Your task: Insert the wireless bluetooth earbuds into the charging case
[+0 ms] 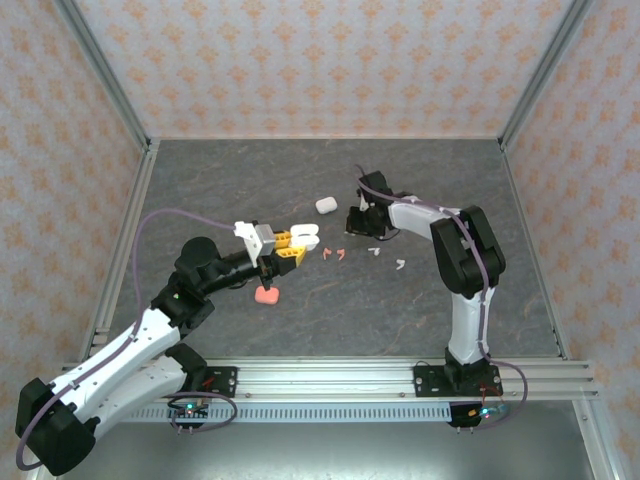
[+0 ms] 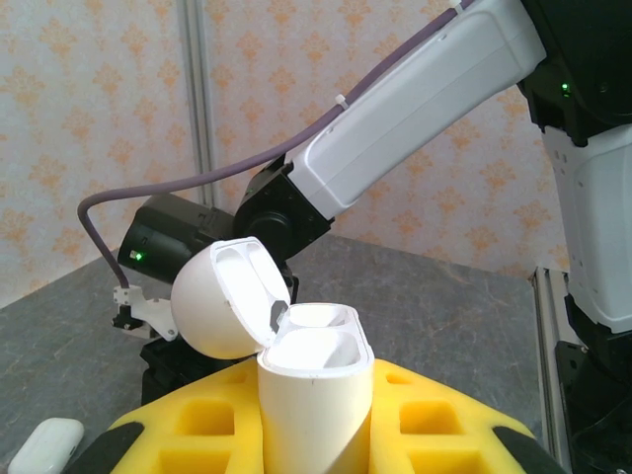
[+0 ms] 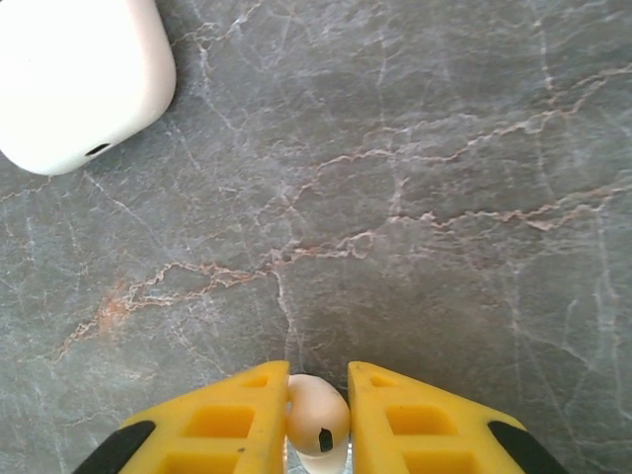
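Note:
In the left wrist view my left gripper is shut on a white charging case, held upright with its lid swung open to the left and both wells showing white. From above, the case hangs over the table's middle. My right gripper is shut on one white earbud just above the grey table; in the top view it is right of the held case. Two red-pink earbuds and two white earbuds lie loose on the table.
A closed white case lies beyond the right gripper, also at the top left in the right wrist view. A pink case rests under the left forearm. Patterned walls and metal posts enclose the table.

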Available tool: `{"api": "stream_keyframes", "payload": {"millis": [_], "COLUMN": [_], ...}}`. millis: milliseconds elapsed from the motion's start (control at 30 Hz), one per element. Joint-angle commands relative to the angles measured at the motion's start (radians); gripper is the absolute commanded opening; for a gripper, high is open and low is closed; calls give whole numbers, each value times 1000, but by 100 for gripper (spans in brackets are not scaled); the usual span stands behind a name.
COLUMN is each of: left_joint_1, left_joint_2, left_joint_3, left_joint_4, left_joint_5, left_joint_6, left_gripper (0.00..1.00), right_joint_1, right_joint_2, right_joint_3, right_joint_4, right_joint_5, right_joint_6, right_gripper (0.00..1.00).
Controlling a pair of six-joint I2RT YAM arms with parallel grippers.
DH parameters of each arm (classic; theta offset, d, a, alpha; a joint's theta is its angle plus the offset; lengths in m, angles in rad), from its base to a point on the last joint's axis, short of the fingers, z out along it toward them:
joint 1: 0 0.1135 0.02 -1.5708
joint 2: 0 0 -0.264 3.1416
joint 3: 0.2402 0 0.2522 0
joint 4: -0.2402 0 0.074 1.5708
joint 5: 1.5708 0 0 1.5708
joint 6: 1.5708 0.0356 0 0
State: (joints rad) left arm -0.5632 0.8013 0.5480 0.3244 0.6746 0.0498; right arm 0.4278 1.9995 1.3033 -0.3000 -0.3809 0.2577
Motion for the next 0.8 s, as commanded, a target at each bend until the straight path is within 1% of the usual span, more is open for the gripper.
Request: {"api": "stream_keyframes", "payload": {"millis": [0, 200, 367, 600, 700, 767], "left_joint_1": [-8, -9, -7, -9, -13, -15], "left_joint_2": [-1, 25, 68, 140, 180, 206], "left_joint_3": [10, 0, 18, 50, 62, 71], "left_joint_4": [2, 31, 55, 67, 91, 106], "left_joint_5": [-30, -22, 10, 27, 47, 57], "left_joint_6": [-14, -43, -58, -63, -70, -74], "left_gripper": [0, 0, 0, 0, 0, 0], "right_joint_1": [5, 27, 73, 126, 168, 202], "right_joint_2": [-86, -308, -565, -902, -1002, -1037], "right_joint_3": [-45, -164, -292, -409, -433, -431], "right_joint_4": [19, 52, 61, 81, 100, 103], "right_joint_5": [40, 84, 111, 117, 116, 136], "right_joint_6": [-39, -116, -191, -222, -248, -263], "right_gripper": [20, 20, 20, 19, 19, 19]}}
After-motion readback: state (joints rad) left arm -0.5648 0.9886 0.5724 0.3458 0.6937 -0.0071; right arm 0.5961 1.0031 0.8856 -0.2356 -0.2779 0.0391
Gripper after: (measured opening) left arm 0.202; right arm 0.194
